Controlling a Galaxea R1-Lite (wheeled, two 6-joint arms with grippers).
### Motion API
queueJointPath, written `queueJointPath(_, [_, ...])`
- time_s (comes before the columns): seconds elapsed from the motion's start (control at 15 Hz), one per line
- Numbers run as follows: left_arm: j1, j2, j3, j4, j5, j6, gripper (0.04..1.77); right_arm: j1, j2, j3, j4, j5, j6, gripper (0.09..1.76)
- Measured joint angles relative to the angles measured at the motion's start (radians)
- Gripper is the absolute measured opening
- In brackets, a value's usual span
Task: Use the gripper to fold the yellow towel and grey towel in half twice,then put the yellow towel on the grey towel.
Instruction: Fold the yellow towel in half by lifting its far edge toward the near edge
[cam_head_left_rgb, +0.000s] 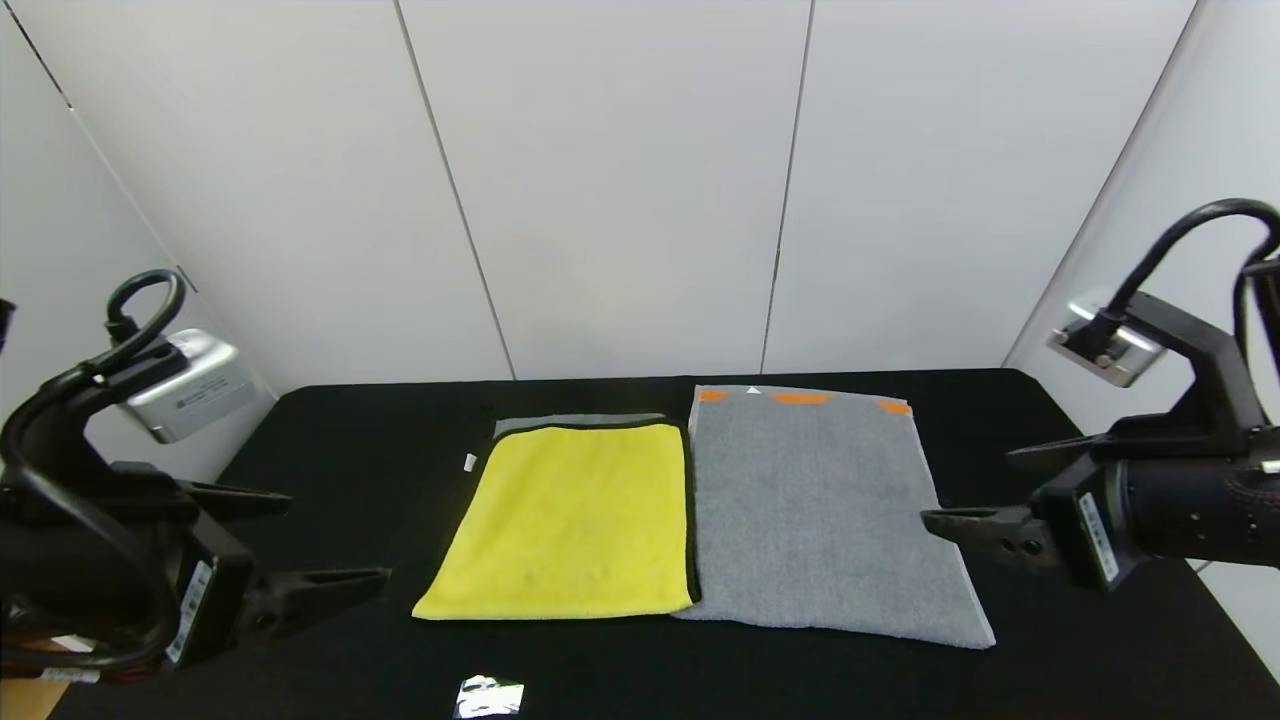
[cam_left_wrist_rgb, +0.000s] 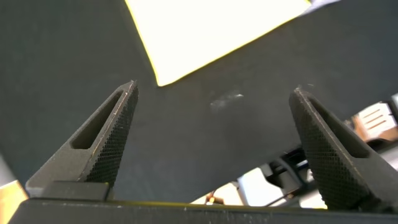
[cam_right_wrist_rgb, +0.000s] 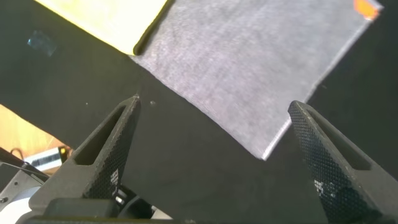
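Note:
The yellow towel (cam_head_left_rgb: 570, 520) lies flat at the middle of the black table, with a strip of its grey reverse showing along its far edge and a small white tag (cam_head_left_rgb: 470, 461) at its left. Touching its right side lies the larger grey towel (cam_head_left_rgb: 820, 510), spread flat, with orange marks (cam_head_left_rgb: 800, 398) at its far end. My left gripper (cam_head_left_rgb: 335, 535) hovers open and empty to the left of the yellow towel's near corner (cam_left_wrist_rgb: 163, 79). My right gripper (cam_head_left_rgb: 965, 487) hovers open and empty just off the grey towel's right edge (cam_right_wrist_rgb: 249, 56).
A black cloth covers the table (cam_head_left_rgb: 350, 430). A small shiny patch (cam_head_left_rgb: 488, 697) sits near the table's front edge. White wall panels (cam_head_left_rgb: 620, 180) close off the back and sides. Bare black cloth surrounds both towels.

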Motion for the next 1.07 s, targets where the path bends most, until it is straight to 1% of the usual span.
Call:
queueJointPath(0.27, [0.002,0.137,-0.067,-0.001,0.052,0.014,1.72,0.048,0.145,-0.101,0.0,0.0,0.005,1.71])
queueJointPath(0.47, [0.007,0.209,-0.086,-0.002,0.09,0.016,1.72,0.082,0.247,-0.181,0.001,-0.01,0.006,1.71])
queueJointPath(0.6, [0.009,0.236,-0.083,-0.001,0.096,0.015,1.72,0.104,0.302,-0.221,0.0,-0.026,0.011,1.71])
queueJointPath(0.8, [0.02,0.252,-0.074,-0.001,0.099,0.014,1.72,0.12,0.349,-0.252,0.003,-0.031,0.014,1.71])
queueJointPath(1.07, [0.037,0.267,-0.038,-0.007,0.1,0.014,1.72,0.18,0.445,-0.333,0.008,-0.065,0.021,1.71])
